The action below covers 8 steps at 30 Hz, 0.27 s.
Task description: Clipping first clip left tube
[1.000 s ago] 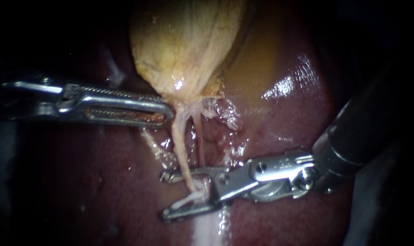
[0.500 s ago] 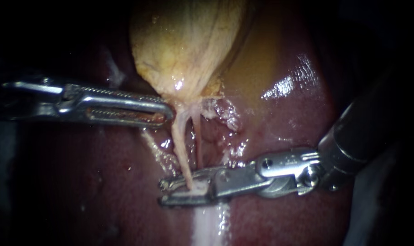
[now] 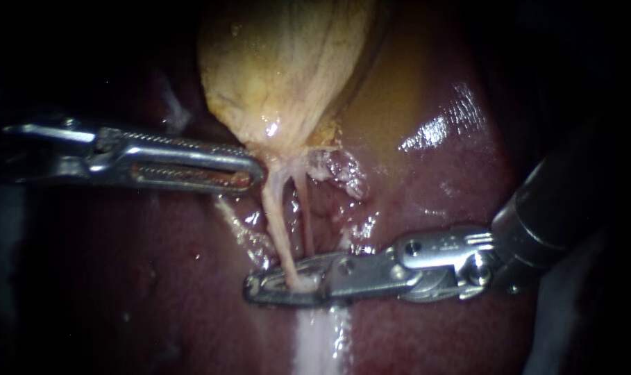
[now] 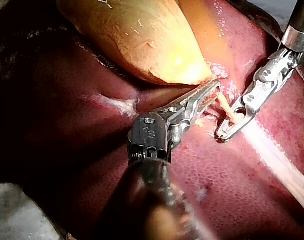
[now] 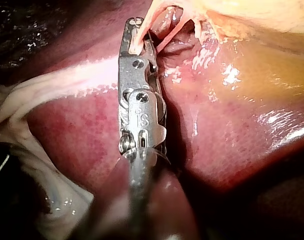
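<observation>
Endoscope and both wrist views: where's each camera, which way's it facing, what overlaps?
Endoscope: close over the tissue, facing the gallbladder and liver; left instrument enters from the left, right instrument from the right.
Left wrist: on the left arm, looking along its own shaft toward the gallbladder; the right instrument shows beyond.
Right wrist: on the right arm, looking along its own shaft at jaws shut on the left tube.
Shared: all three show the left tube in the right instrument's jaws.

The gallbladder (image 3: 287, 69) runs off the endoscope view's upper edge. The pinched part of the left tube (image 3: 277, 215) is hidden inside the clamped jaws of the right instrument (image 3: 251, 289). The left instrument (image 3: 256, 170) seems to fade into darkness leftward; near each wrist camera the shaft (image 4: 152, 210) blurs.
</observation>
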Motion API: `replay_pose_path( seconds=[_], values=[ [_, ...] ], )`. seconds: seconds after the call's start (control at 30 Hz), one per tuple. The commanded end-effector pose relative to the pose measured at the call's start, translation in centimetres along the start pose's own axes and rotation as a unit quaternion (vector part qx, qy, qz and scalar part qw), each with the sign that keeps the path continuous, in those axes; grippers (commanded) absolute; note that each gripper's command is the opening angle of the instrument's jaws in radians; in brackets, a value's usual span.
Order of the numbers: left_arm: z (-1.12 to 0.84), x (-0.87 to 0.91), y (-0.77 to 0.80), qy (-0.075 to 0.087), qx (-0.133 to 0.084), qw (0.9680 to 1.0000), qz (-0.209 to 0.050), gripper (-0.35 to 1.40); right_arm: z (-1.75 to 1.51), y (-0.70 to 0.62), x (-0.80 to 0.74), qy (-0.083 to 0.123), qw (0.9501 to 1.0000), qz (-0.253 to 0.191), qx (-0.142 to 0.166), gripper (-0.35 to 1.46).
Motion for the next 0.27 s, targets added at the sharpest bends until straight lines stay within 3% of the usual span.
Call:
replay_pose_path(
  seconds=[0.03,0.27],
  values=[
    [0.0,0.0,0.0,0.0,-0.001,1.0,0.0,-0.35,0.0,0.01,-0.01,0.0,1.0,0.0,0.0,-0.35],
    [0.01,0.0,-0.01,0.0,-0.001,1.0,0.0,-0.35,-0.01,0.02,-0.01,0.0,1.0,0.003,0.0,-0.35]
  ],
)
